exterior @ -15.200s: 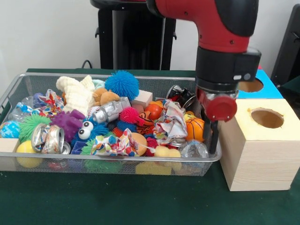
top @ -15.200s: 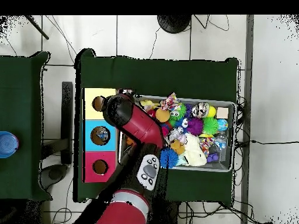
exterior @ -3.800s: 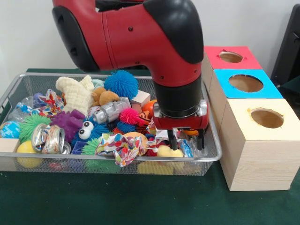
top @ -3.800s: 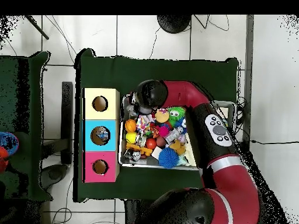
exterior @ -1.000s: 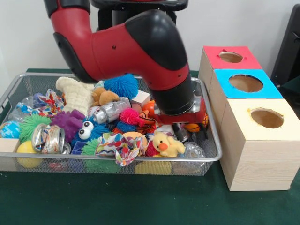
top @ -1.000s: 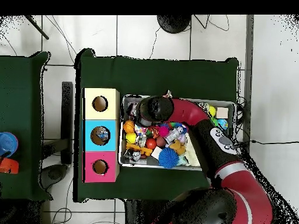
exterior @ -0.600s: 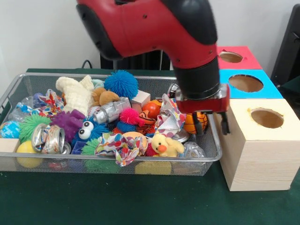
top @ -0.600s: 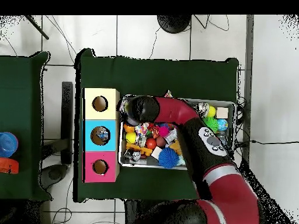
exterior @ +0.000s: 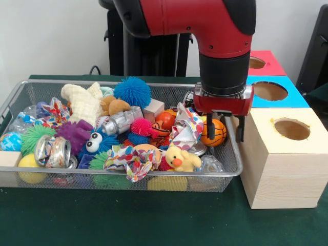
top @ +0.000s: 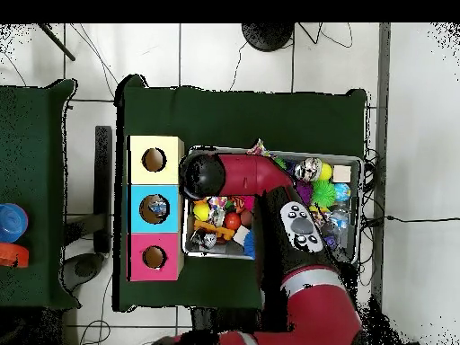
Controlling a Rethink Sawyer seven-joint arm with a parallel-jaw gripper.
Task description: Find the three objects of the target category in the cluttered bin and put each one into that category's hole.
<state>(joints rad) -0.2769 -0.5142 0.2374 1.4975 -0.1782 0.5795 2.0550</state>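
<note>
A silver wire-mesh bin (exterior: pixel 31 92) sits on a dark green table (exterior: pixel 154 220), heaped with toys. At its left end, a see-through plastic bottle (exterior: pixel 19 122) with a blue-white label lies against the mesh wall. Another clear, crinkled bottle (exterior: pixel 211 164) rests in the near right corner, just beside a yellow duck toy (exterior: pixel 180 158). A third bottle cannot be made out.

Over the bin's right end hangs the red and black arm, its gripper (exterior: pixel 224 130) pointing down — the two dark fingers stand apart with nothing between them. An orange basketball (exterior: pixel 217 133) sits behind the fingers, next to a patterned paper wad (exterior: pixel 185 130).

To the right of the bin stand three wooden boxes, each with a round hole on top — yellow (exterior: pixel 292 129) nearest, then blue (exterior: pixel 270 91), then red (exterior: pixel 256 62). From overhead, the arm (top: pixel 260 175) crosses the bin (top: pixel 359 162) toward the boxes.
</note>
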